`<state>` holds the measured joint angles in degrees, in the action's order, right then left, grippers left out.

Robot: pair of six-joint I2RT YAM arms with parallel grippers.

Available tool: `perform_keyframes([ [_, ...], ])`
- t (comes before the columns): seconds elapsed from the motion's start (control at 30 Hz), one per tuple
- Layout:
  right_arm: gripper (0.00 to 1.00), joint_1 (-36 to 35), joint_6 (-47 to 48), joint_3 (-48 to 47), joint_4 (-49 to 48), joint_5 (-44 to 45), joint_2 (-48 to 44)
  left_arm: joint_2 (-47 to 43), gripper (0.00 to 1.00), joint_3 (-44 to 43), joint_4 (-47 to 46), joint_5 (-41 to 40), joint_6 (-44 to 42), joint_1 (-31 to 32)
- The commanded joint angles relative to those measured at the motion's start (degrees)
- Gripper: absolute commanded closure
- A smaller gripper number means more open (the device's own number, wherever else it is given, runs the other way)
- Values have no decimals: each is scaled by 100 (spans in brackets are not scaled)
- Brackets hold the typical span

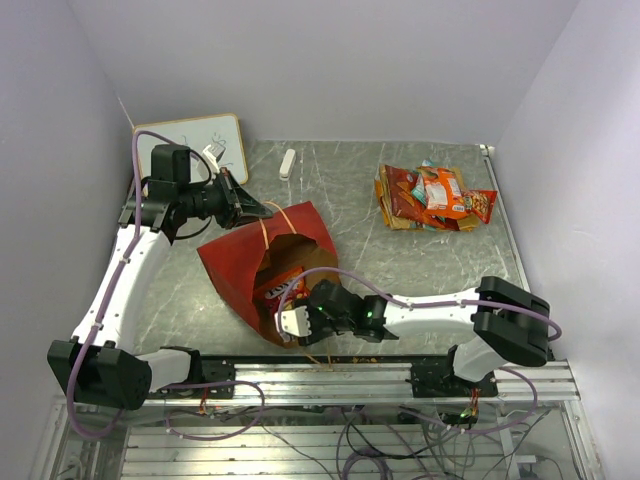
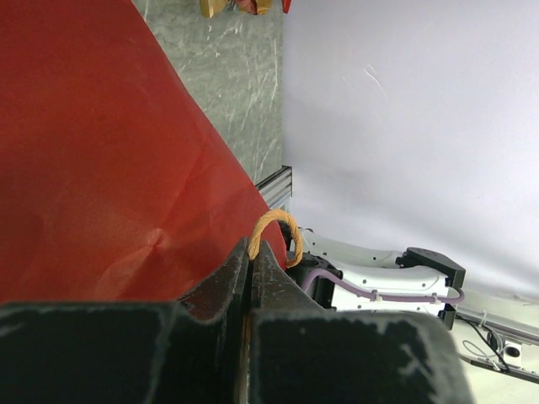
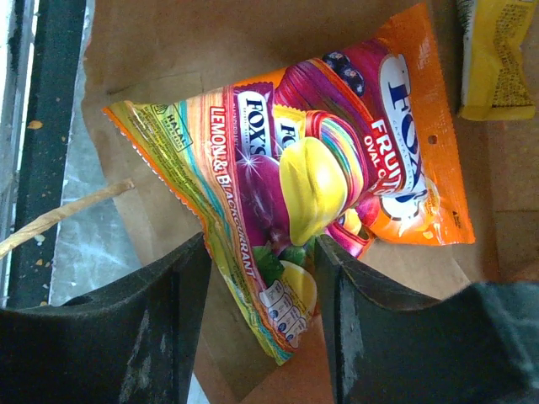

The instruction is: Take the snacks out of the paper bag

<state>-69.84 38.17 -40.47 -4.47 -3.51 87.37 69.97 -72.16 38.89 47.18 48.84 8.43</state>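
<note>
The red paper bag (image 1: pixel 228 262) lies on its side with its mouth toward the near edge. My left gripper (image 1: pixel 250 208) is shut on its tan cord handle (image 2: pixel 282 227), next to the bag's red wall (image 2: pixel 101 151). My right gripper (image 1: pixel 290 320) reaches into the mouth. Its jaws stand open on either side of the lower corner of an orange and purple Fox's snack packet (image 3: pixel 337 151), which lies on the brown inside (image 3: pixel 168 50). A yellow packet (image 3: pixel 493 59) lies deeper in. An orange packet (image 1: pixel 280 285) shows in the mouth. Several snacks (image 1: pixel 435 197) are piled at the far right.
A white whiteboard (image 1: pixel 205 145) leans at the back left corner, with a small white object (image 1: pixel 288 162) beside it on the grey marbled table. The bag's other cord handle (image 3: pixel 59 215) trails over the metal frame at the near edge.
</note>
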Motion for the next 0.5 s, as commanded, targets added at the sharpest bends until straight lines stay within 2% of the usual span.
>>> perform_keyframes([
  [0.0, 48, -1, -22, 89, -407, 133, 194, 22, 93, -182, 25, -27, -97, -8],
  [0.2, 50, 4, 16, 0, -439, 164, 470, 58, 93, -194, 117, -12, -187, -8],
  [0.47, 77, 6, 70, -102, -155, 138, 393, -89, 93, 81, -340, -64, 136, -8],
])
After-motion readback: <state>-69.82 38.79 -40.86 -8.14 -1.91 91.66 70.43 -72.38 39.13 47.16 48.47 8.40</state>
